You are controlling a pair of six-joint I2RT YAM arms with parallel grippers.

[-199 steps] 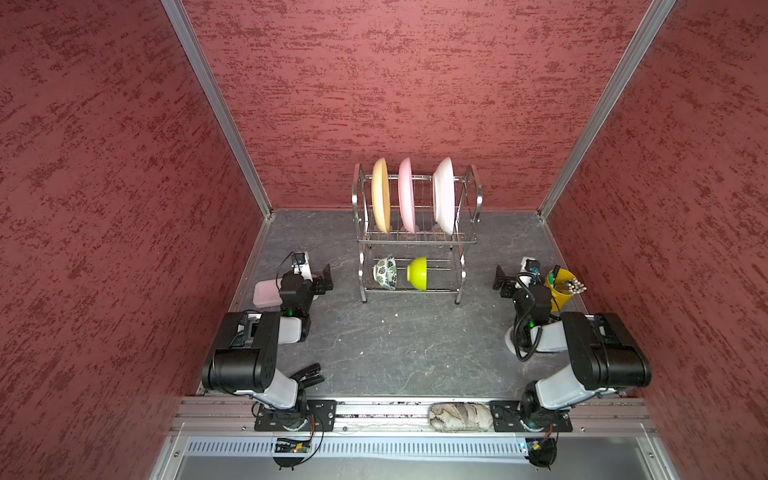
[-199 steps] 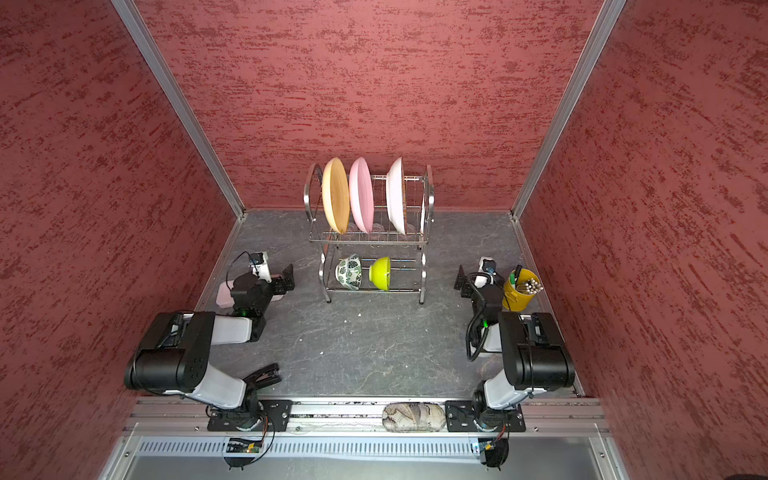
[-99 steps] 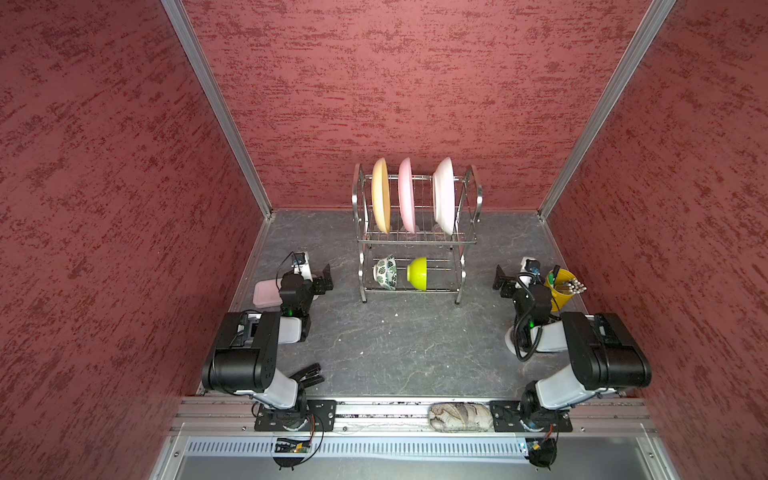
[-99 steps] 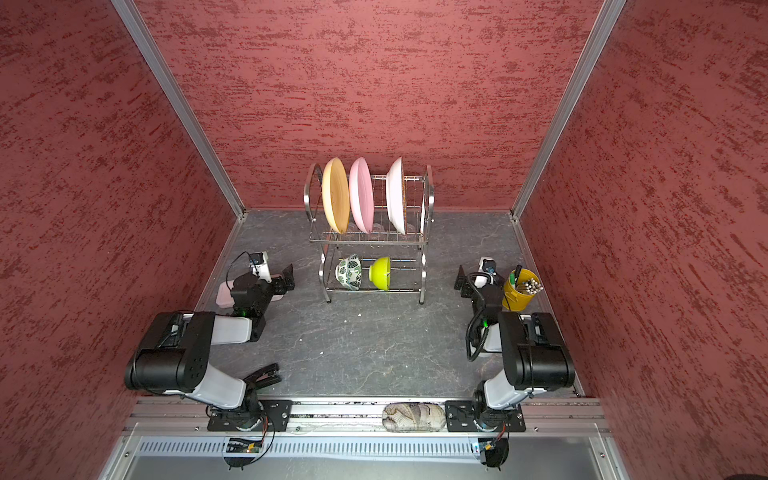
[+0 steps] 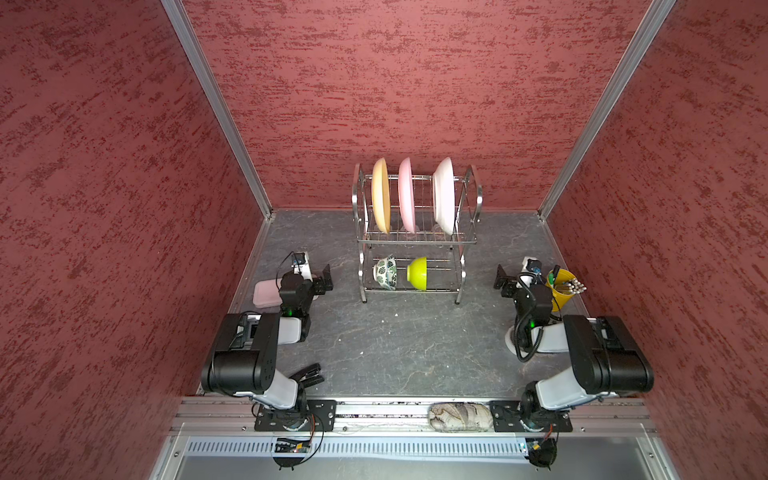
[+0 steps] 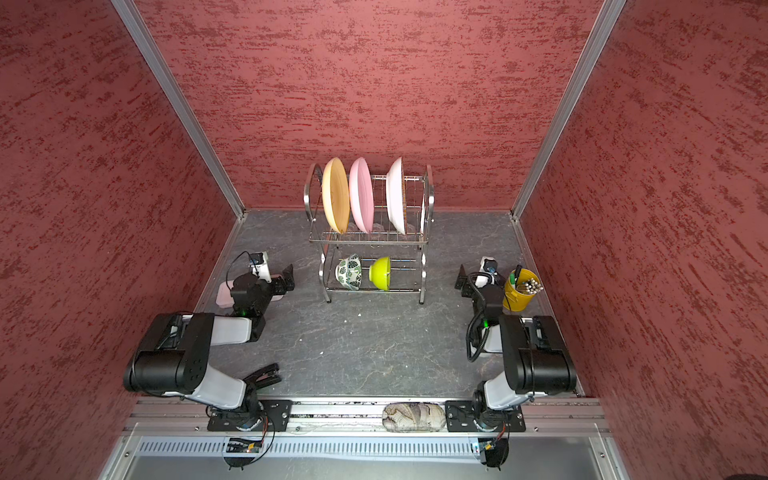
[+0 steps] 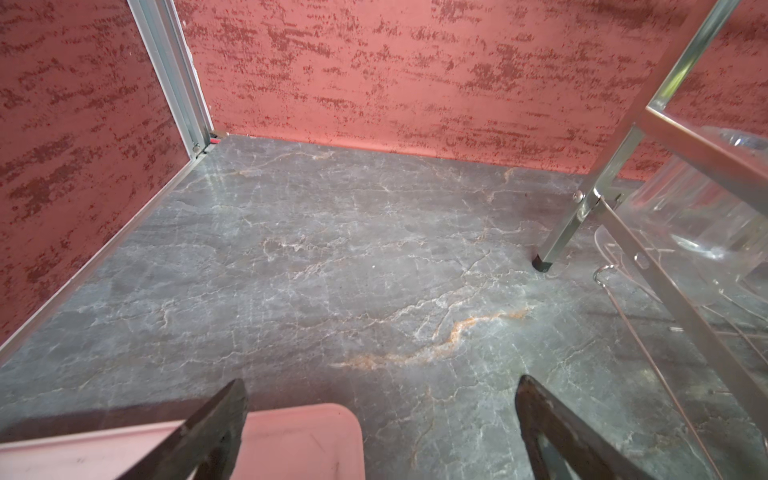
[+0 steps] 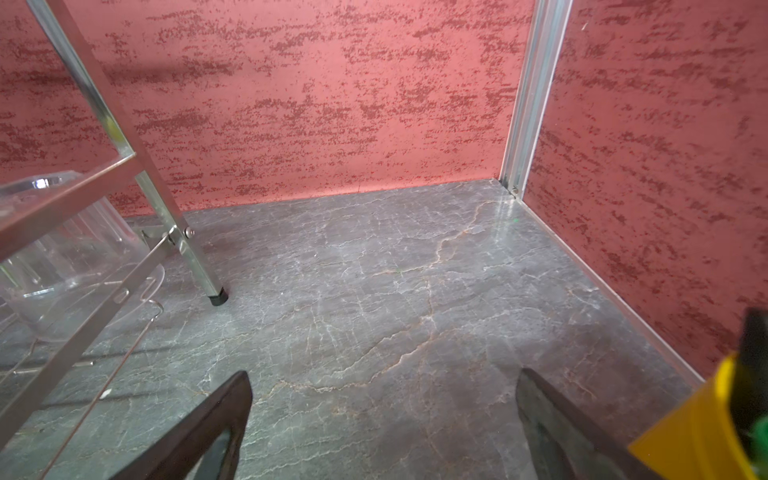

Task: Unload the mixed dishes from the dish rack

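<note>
The dish rack [image 5: 415, 242] [image 6: 370, 240] stands at the back middle in both top views. Its upper tier holds a tan-yellow plate [image 5: 380, 195], a pink plate [image 5: 406, 195] and a white plate [image 5: 444, 195], all on edge. On the lower tier sit a green-leaf bowl [image 5: 386, 272] and a lime-green bowl [image 5: 417, 273]. Clear tumblers [image 7: 706, 216] [image 8: 70, 266] show behind the rack's wires in the wrist views. My left gripper [image 5: 320, 282] [image 7: 381, 382] hangs open left of the rack. My right gripper [image 5: 505, 282] [image 8: 384, 374] hangs open to its right. Both are empty.
A flat pink box [image 5: 264, 293] [image 7: 291, 440] lies under the left gripper by the left wall. A yellow bucket of utensils [image 5: 561, 291] [image 8: 698, 436] stands beside the right gripper. A patterned pouch [image 5: 459, 417] rests on the front rail. Red walls close in three sides.
</note>
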